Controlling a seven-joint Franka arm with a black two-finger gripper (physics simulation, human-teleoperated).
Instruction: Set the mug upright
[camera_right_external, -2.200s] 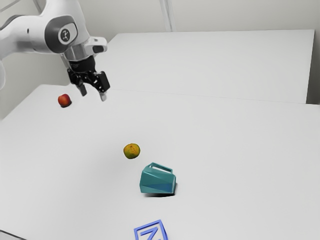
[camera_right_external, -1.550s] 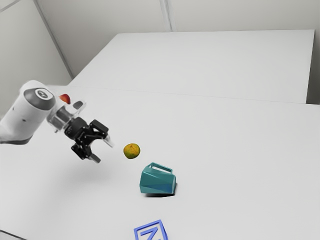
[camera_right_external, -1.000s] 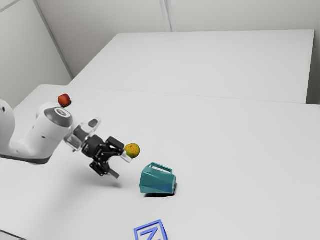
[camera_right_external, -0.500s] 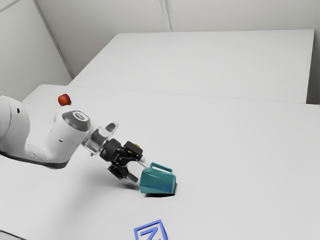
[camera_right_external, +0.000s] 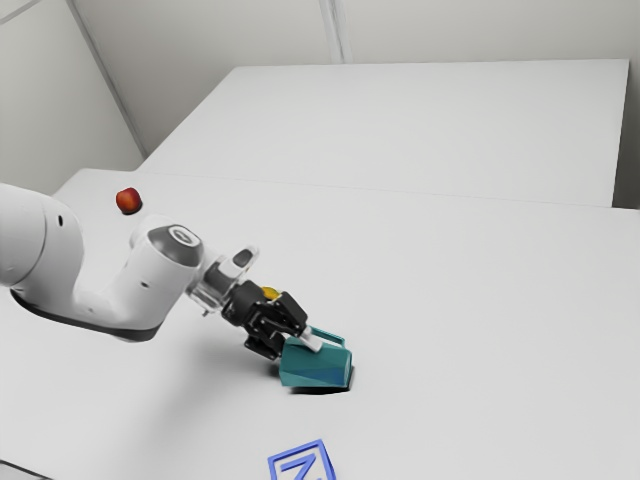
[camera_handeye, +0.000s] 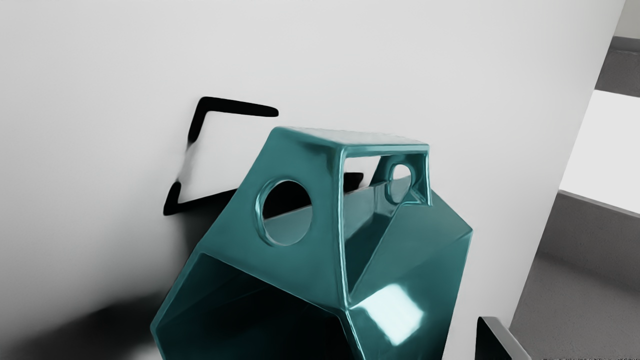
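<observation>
The mug (camera_right_external: 318, 368) lies on its side on the tabletop (camera_right_external: 460, 300), its handle (camera_handeye: 325, 200) raised and its mouth (camera_handeye: 250, 310) turned toward the jaws. The arm (camera_right_external: 135, 290) reaches in from the exterior view's left and slopes down, so the jaws are right at the mouth end. They are spread apart, with no grip on the mug: in the wrist view one finger (camera_handeye: 500, 340) stands off from the mug's outer wall, with a gap between them. In the exterior view a pale fingertip (camera_right_external: 312, 341) overlaps the top of the mug by the handle; whether it touches there, I cannot tell. The handle has a round hole in its side, through which the dark behind shows, and a bright patch of light sits on the mug's faceted wall. A broken black outline (camera_handeye: 240, 107) lies on the tabletop beside the handle. The yellow fruit (camera_right_external: 271, 293) is partly hidden behind the jaws. The red fruit (camera_right_external: 128, 201) rests well apart, near the tabletop's far edge at the exterior view's left. The blue frame (camera_right_external: 296, 450) lies at the bottom edge of the exterior view, apart from the mug.
</observation>
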